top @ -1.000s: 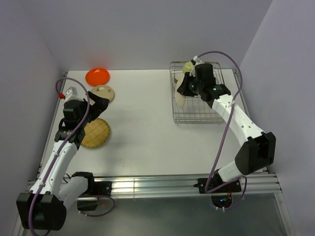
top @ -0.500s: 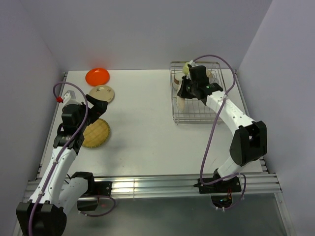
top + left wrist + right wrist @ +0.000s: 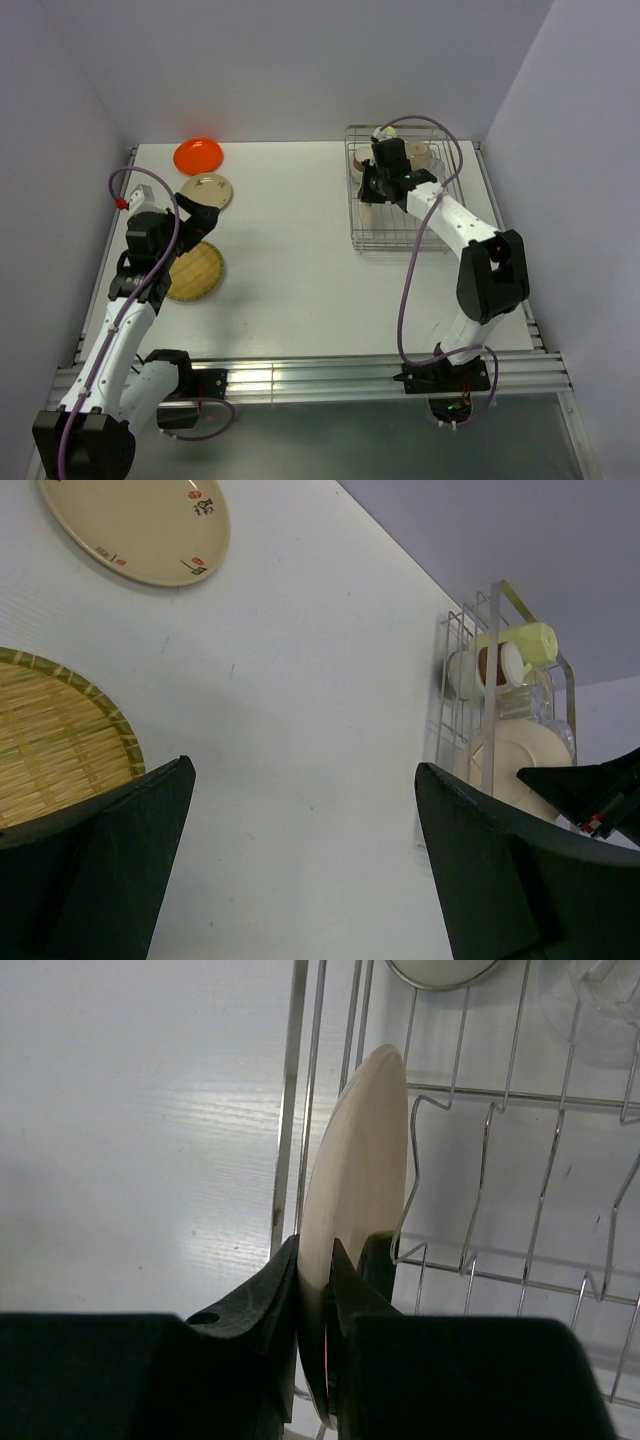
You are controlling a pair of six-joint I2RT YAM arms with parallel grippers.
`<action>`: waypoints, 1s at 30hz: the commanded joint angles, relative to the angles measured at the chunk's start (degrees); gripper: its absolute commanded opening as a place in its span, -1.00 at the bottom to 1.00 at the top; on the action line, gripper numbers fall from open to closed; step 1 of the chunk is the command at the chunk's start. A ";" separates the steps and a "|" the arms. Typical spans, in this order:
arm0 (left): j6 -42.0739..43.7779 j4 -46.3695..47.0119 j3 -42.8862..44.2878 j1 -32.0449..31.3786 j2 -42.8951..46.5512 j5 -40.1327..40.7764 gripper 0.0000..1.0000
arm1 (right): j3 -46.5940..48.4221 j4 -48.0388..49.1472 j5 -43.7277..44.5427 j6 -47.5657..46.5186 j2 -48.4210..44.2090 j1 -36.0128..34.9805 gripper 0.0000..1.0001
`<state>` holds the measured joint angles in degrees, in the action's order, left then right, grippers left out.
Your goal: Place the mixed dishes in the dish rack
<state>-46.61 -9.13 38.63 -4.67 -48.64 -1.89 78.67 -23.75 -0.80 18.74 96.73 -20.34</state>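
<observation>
My right gripper (image 3: 330,1250) is shut on the rim of a cream plate (image 3: 360,1160), which stands on edge between the wires at the left side of the dish rack (image 3: 480,1100). From above, that plate (image 3: 367,212) sits just inside the rack (image 3: 440,235). A pale yellow-green mug (image 3: 522,643), a cream bowl (image 3: 440,968) and a clear glass (image 3: 600,1010) are in the rack's far end. On the table's left lie an orange plate (image 3: 198,155), a tan plate (image 3: 207,190) and a woven plate (image 3: 195,270). My left gripper (image 3: 303,768) hangs open above the table beside the woven plate (image 3: 55,745).
The rack stands at the table's far right, close to the right wall. The three loose plates lie in a line along the left side. The right arm's purple cable (image 3: 420,120) loops over the rack's back edge.
The right gripper has lowered the cream plate into the rack, its forearm swinging round. The left arm shifted slightly, then stayed still.
</observation>
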 commanded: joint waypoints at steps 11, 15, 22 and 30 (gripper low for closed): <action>0.82 -0.98 0.92 0.71 0.04 1.54 0.98 | 0.87 5.29 4.49 -3.18 1.80 -1.81 0.07; 0.82 -1.25 1.80 0.89 -1.45 1.54 0.98 | 0.25 6.61 4.14 -4.15 -0.57 -2.07 0.30; 0.12 -4.66 4.95 2.73 -6.37 1.54 0.99 | 1.48 7.49 -2.96 -12.48 -7.60 -2.07 0.48; -4.89 -1.36 10.15 16.08 -25.41 -7.23 0.82 | 4.48 -7.78 -44.88 -47.82 -9.98 -1.55 0.70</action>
<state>-48.73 -13.91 47.16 7.55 -68.60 -3.84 81.93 -24.45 -26.15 -12.80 87.83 -21.87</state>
